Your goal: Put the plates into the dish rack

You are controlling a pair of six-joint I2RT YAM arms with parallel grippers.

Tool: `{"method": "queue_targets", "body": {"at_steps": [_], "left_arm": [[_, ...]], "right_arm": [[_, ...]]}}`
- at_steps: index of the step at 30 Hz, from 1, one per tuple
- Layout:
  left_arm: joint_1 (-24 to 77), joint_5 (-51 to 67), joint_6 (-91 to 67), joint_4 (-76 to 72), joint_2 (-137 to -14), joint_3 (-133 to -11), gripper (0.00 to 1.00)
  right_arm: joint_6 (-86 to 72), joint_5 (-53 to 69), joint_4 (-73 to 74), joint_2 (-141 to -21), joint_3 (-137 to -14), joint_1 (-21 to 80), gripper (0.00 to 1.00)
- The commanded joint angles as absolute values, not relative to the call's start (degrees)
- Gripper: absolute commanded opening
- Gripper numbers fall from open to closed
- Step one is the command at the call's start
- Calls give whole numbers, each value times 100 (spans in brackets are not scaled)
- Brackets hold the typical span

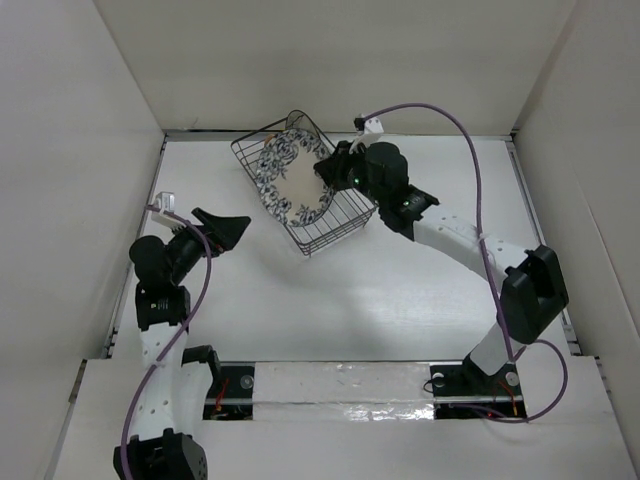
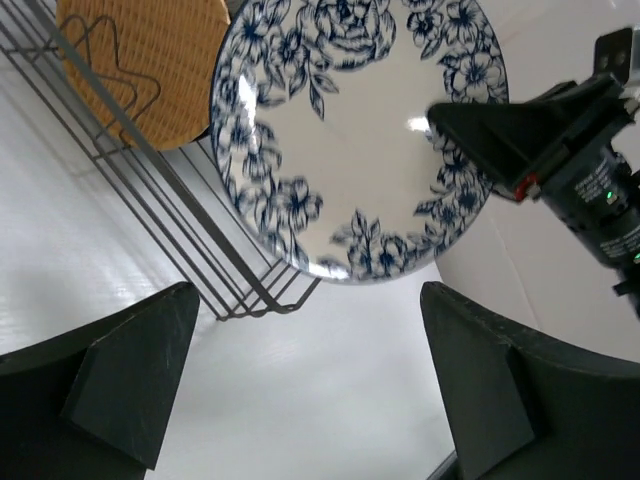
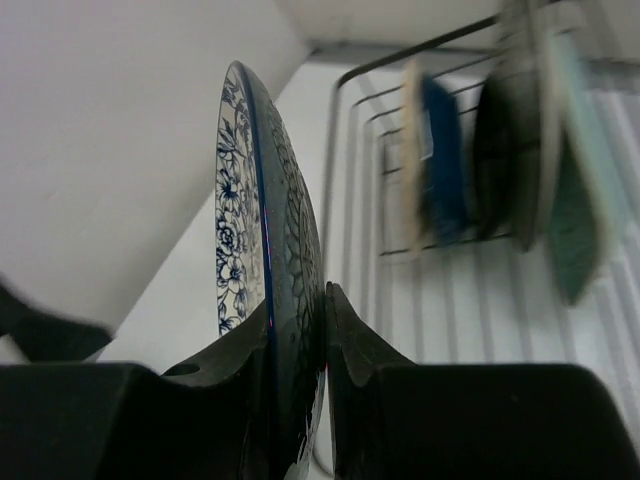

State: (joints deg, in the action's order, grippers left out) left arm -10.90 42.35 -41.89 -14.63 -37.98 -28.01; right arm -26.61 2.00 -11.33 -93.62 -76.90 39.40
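The right pincer is clenching the rim of the blue-and-white plate, one finger pressing on each face. It is holding the plate tilted, high above the dish rack. The plate is slanting out from the pincer, its patterned face turning away from the rack's other dishes. Beyond the pincer, along the tines, dishes are already standing. Blurred in the right wrist view, they are showing as a pale one, a dark blue plate, a black plate and a pale green plate. The left wrist view is showing a tan-orange plate just behind the held one. The loading is therefore looking nearly finished, with this plate probably the last to seat. Its lower edge is not yet touching the wires. The left pincer is hanging released, fingers spread, gripping nothing, with the held plate ahead of it and well apart
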Motion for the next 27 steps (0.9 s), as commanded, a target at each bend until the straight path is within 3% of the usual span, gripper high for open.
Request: {"method": "queue_targets", "body": {"at_steps": [1,3,8,18,27], "left_arm": [[-880,3850,-3543,-1162,-3674,-3181,95],[-774,3797,-3437,-1116,-3665,-3217,99],[-379,3858,-3287,-968,-3630,-3217,99],[-185,4008,-2892,-782,-3586,-3428,94],[-185,3999,-2865,-782,-3586,-3410,89]], "right_arm": [[-1900,-1572,-1416,-9114,-8742,3876,0],[-1680,-1853,-1266,-9367,-9069,3937,0],[-601,-2337,-1055,-10220,-10384,4218,0],[1211,-2715,-633,-11855,-12636,4727,0],[2311,-3190,-685,-12893,-13394,5098,0]]}}
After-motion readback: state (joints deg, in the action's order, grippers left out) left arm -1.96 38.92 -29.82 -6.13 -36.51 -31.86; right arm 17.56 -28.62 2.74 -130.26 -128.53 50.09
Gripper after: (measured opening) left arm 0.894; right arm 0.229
